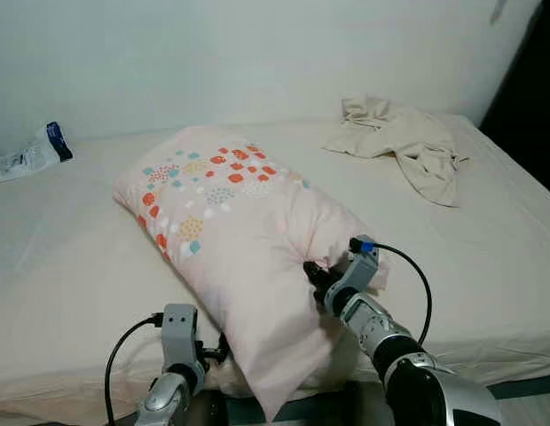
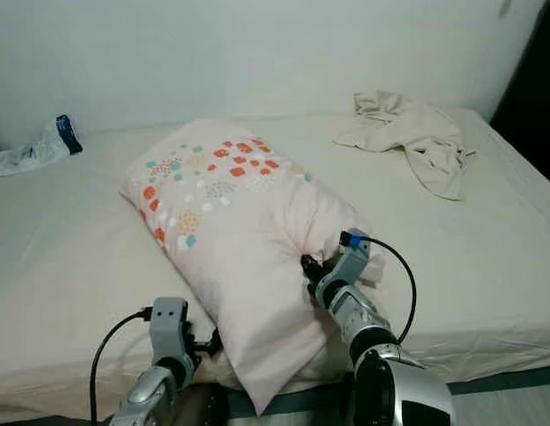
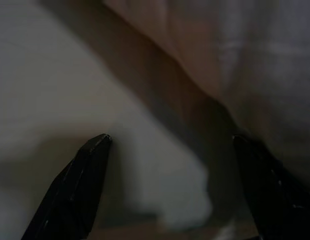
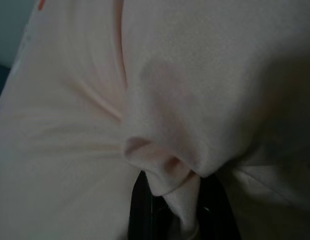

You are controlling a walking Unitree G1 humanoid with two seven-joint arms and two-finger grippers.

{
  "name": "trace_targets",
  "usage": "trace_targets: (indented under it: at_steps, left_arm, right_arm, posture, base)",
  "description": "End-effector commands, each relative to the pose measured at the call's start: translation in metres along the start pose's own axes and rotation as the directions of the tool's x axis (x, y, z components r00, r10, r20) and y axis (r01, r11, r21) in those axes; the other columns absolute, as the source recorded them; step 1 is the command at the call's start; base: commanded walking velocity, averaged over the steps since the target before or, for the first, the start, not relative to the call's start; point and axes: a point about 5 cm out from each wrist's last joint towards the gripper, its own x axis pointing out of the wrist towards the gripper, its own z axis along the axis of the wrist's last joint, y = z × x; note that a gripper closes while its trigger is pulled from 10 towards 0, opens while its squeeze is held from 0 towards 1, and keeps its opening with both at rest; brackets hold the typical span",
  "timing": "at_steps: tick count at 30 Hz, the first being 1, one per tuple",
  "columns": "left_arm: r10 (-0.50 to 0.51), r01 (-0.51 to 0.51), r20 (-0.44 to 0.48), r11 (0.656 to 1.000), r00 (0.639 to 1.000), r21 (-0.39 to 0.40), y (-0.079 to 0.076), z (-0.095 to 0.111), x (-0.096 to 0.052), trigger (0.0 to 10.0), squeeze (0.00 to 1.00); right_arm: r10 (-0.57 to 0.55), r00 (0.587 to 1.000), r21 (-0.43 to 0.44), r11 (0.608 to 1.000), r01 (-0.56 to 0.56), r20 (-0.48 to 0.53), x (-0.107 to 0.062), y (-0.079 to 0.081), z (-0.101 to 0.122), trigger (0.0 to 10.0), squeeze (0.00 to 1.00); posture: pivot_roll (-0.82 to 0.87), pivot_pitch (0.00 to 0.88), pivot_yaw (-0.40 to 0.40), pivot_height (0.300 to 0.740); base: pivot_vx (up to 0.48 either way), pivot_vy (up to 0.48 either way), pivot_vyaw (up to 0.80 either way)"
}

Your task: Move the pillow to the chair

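A pale pink pillow (image 1: 231, 231) with orange and teal dots lies slantwise on the bed, its near corner hanging over the front edge. My right gripper (image 1: 316, 277) is shut on a bunched fold of the pillow (image 4: 165, 172) at its right side. My left gripper (image 1: 220, 348) reaches in at the pillow's lower left edge; its two black fingers (image 3: 75, 190) stand open, spread apart, with the pillow's underside and the sheet between and beyond them.
The bed (image 1: 62, 257) with a cream sheet spans the view against a white wall. A crumpled beige cloth (image 1: 404, 142) lies at the back right. A plastic package (image 1: 27, 158) sits at the far left. Dark floor shows below the bed's front edge.
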Motion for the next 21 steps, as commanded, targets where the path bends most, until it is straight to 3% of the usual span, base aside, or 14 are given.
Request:
trace_targets:
  at_steps: [1,6,10,11,12,17,18,19,20,21]
  left_arm:
    - [0.011,-0.011,-0.03,1.0,1.0,-0.02,0.0,-0.006,-0.002,10.0,0.0]
    - [0.005,-0.006,-0.014,0.999,1.0,-0.032,-0.003,0.003,0.007,10.0,0.0]
    - [-0.002,0.001,-0.003,0.999,1.0,-0.047,-0.006,0.01,0.015,10.0,0.0]
    - [-0.003,0.003,0.001,0.999,1.0,-0.054,-0.008,0.012,0.016,10.0,0.0]
    - [-0.003,0.003,0.001,0.999,1.0,-0.054,-0.008,0.012,0.016,10.0,0.0]
    - [-0.01,0.011,0.015,0.997,1.0,-0.072,-0.014,0.019,0.023,10.0,0.0]
    - [-0.011,0.013,0.018,0.997,1.0,-0.073,-0.015,0.019,0.024,10.0,0.0]
    - [-0.011,0.013,0.018,0.997,1.0,-0.073,-0.015,0.019,0.024,10.0,0.0]
    - [-0.012,0.014,0.019,0.997,1.0,-0.075,-0.016,0.02,0.024,10.0,0.0]
    - [-0.014,0.016,0.022,0.997,1.0,-0.079,-0.017,0.021,0.026,10.0,0.0]
  right_arm:
    - [0.009,0.999,0.028,1.0,-0.008,-0.04,-0.002,0.0,-0.014,0.0,0.0]
    - [0.194,0.977,0.009,0.981,-0.196,0.09,0.002,0.013,0.022,0.0,0.0]
    - [0.394,0.893,-0.098,0.919,-0.381,0.217,-0.001,0.031,0.074,0.0,0.0]
    - [0.483,0.842,-0.142,0.876,-0.461,0.241,-0.005,0.039,0.088,0.0,0.0]
    - [0.483,0.842,-0.142,0.876,-0.461,0.241,-0.005,0.039,0.088,0.0,0.0]
    - [0.739,0.635,-0.332,0.671,-0.663,0.226,-0.038,0.057,0.128,0.0,0.0]
    - [0.764,0.614,-0.37,0.639,-0.675,0.199,-0.046,0.058,0.131,0.0,0.0]
    - [0.764,0.614,-0.37,0.639,-0.675,0.199,-0.046,0.058,0.131,0.0,0.0]
    - [0.783,0.599,-0.404,0.609,-0.682,0.168,-0.055,0.058,0.134,0.0,0.0]
    - [0.805,0.584,-0.472,0.557,-0.684,0.105,-0.076,0.056,0.141,0.0,0.0]
  posture:
    - [0.15,0.114,0.036,0.582]
    - [0.13,0.08,0.028,0.582]
    - [0.1,0.046,0.017,0.582]
    - [0.09,0.04,0.014,0.582]
    - [0.09,0.04,0.014,0.582]
    - [0.08,0.022,-0.004,0.582]
    - [0.08,0.02,-0.005,0.582]
    - [0.08,0.02,-0.005,0.582]
    - [0.07,0.017,-0.009,0.582]
    - [0.06,0.016,-0.011,0.582]
  base:
    - [0.0,0.0,0.0]
    - [0.0,0.0,0.0]
    - [0.0,0.0,0.0]
    - [0.0,0.0,0.0]
    - [0.0,0.0,0.0]
    - [0.0,0.0,0.0]
    - [0.0,0.0,0.0]
    - [0.0,0.0,0.0]
    - [0.0,0.0,0.0]
    - [0.0,0.0,0.0]
